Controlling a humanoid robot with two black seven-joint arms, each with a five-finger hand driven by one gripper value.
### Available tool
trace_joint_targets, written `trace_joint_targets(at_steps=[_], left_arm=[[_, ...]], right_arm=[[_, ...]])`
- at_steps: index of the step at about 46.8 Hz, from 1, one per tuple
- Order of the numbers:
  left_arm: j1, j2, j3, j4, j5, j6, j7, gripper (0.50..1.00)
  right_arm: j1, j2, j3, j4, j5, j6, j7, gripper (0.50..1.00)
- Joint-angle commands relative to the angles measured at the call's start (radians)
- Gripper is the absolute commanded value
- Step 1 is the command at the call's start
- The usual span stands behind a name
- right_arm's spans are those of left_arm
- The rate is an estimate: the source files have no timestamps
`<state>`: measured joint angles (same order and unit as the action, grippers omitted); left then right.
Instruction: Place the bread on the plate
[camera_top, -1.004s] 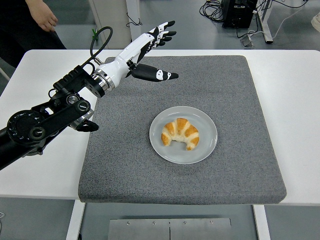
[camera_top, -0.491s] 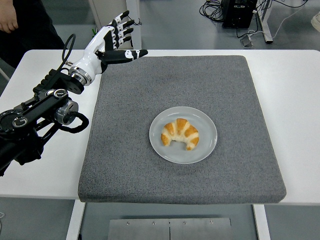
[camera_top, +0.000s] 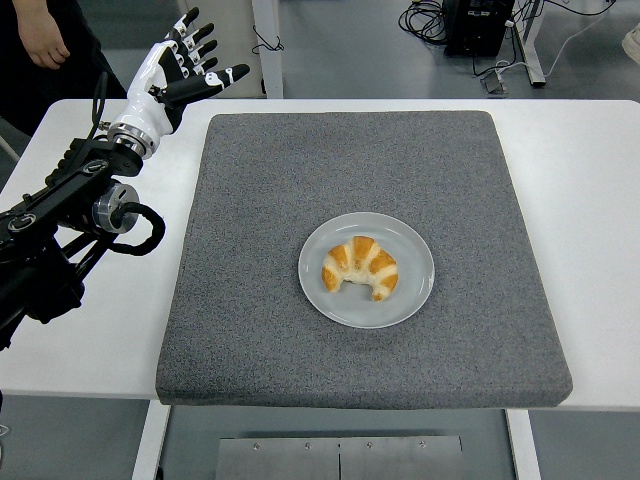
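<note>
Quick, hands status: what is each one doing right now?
Left hand: open, fingers spread, holding nothing, at the table's far left.
Right hand: not in view.

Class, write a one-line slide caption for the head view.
Bread resting on the plate, left robot hand open and empty at the table's far left corner.

A black, jointed robot arm (camera_top: 60, 215) built of round metal housings with silver discs at the joints is seen at the left, with a black cable (camera_top: 140, 235) looped beside it. It is ended by a white-shelled left hand (camera_top: 170, 68), whose five fingers (camera_top: 195, 38) are black with small white patches, behind a ribbed silver wrist ring (camera_top: 125, 138).
</note>
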<state>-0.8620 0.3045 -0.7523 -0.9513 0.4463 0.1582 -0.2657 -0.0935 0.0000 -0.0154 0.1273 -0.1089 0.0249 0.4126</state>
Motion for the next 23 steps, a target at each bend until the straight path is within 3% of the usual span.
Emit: trace_joint_targets(at_steps=[1, 6, 12, 23], left_arm=[[0.001, -0.047, -0.048, 0.041, 0.002, 0.000, -0.009, 0.971], [-0.012, -0.114, -0.094, 0.141, 0.000, 0.000, -0.024, 0.969], [-0.022, -0.177, -0.117, 0.192, -0.004, 0.000, -0.078, 0.969], [-0.035, -0.192, -0.113, 0.262, -0.103, -0.002, -0.110, 0.969]], right_arm=[[0.000, 0.000, 0.000, 0.000, 0.000, 0.001, 0.000, 1.000], [0.000, 0.000, 0.000, 0.000, 0.000, 0.000, 0.000, 1.000], [0.000, 0.000, 0.000, 0.000, 0.000, 0.001, 0.000, 1.000], [0.000, 0.000, 0.000, 0.000, 0.000, 0.000, 0.000, 1.000]])
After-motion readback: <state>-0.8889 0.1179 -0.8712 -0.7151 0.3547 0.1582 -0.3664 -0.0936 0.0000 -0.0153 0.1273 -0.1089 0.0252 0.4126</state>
